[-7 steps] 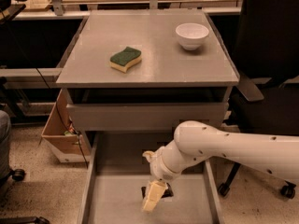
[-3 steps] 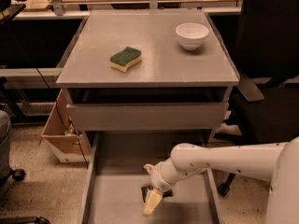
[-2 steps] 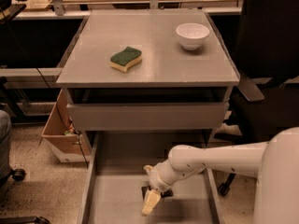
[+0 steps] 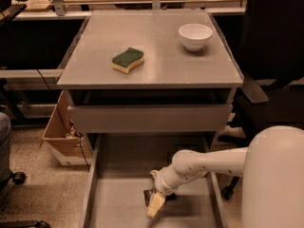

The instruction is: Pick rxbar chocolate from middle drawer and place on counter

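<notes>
The middle drawer is pulled out wide below the cabinet, and its grey floor shows. My gripper reaches down into it from the right, low over the floor near the drawer's middle. A small dark object, apparently the rxbar chocolate, lies right at the gripper's tip and is partly hidden by it. It is not held yet. The counter is the flat grey cabinet top above.
A green-and-yellow sponge lies on the counter's left middle and a white bowl at its back right. A shallower drawer sticks out slightly above. A cardboard box stands on the left floor and a black chair on the right.
My white arm has swung closer to the camera and now fills the lower right. The gripper has come down low in the drawer.
</notes>
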{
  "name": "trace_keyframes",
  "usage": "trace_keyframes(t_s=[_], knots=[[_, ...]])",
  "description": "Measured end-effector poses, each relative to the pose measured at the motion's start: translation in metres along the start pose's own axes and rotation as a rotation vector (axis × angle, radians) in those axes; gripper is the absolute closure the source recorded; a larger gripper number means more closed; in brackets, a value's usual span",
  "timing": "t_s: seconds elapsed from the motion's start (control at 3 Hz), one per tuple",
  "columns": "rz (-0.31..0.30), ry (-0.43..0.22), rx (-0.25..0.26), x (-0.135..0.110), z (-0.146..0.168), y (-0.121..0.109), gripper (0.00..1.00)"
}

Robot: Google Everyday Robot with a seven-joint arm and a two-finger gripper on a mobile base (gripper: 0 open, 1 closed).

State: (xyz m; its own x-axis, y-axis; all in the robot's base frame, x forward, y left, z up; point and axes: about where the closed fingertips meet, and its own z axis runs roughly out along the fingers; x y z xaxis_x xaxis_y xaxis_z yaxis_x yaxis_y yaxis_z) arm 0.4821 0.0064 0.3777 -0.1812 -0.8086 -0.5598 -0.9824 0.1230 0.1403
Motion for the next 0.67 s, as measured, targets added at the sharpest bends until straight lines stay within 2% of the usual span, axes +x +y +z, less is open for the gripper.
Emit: trace_keyframes(t_s=[0.33,0.67], knots=[[0.020,0.009,0.001,0.0183,0.0163,-0.0056,0.23],[0.022,0.010,0.002,0.0205,0.0175,-0.0058,0.46]])
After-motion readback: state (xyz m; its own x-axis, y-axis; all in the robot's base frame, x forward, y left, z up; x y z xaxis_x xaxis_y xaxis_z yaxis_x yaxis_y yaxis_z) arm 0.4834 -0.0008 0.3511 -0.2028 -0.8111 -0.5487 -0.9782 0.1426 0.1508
